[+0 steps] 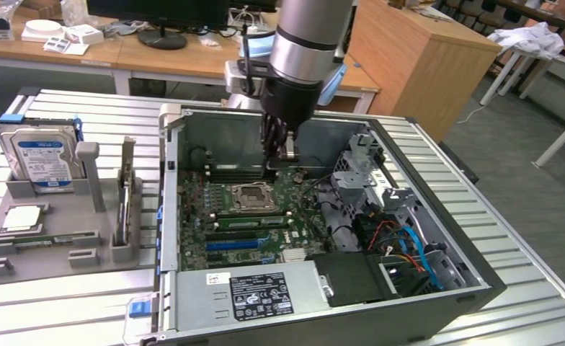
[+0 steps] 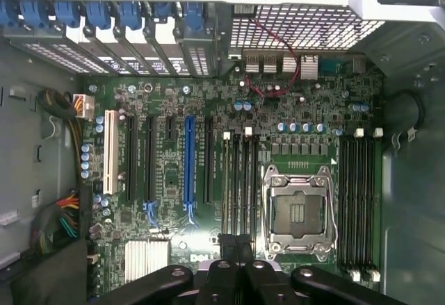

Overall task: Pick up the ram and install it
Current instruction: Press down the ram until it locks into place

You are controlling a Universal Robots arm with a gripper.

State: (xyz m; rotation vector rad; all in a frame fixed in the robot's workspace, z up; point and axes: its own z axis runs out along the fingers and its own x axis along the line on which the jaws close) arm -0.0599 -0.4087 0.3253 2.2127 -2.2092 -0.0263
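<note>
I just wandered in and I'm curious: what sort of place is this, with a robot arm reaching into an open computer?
Probably a robotics lab or workshop. An opened computer case lies on a metal workbench, spare parts such as a hard drive stand in a grey holder, and office desks stand behind.

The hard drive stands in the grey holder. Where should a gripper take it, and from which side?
Probably best by the top edge, pinched across its thin faces, coming straight down from above. The drive stands upright in the holder, which hides its lower part, so the top is the free part.
</note>
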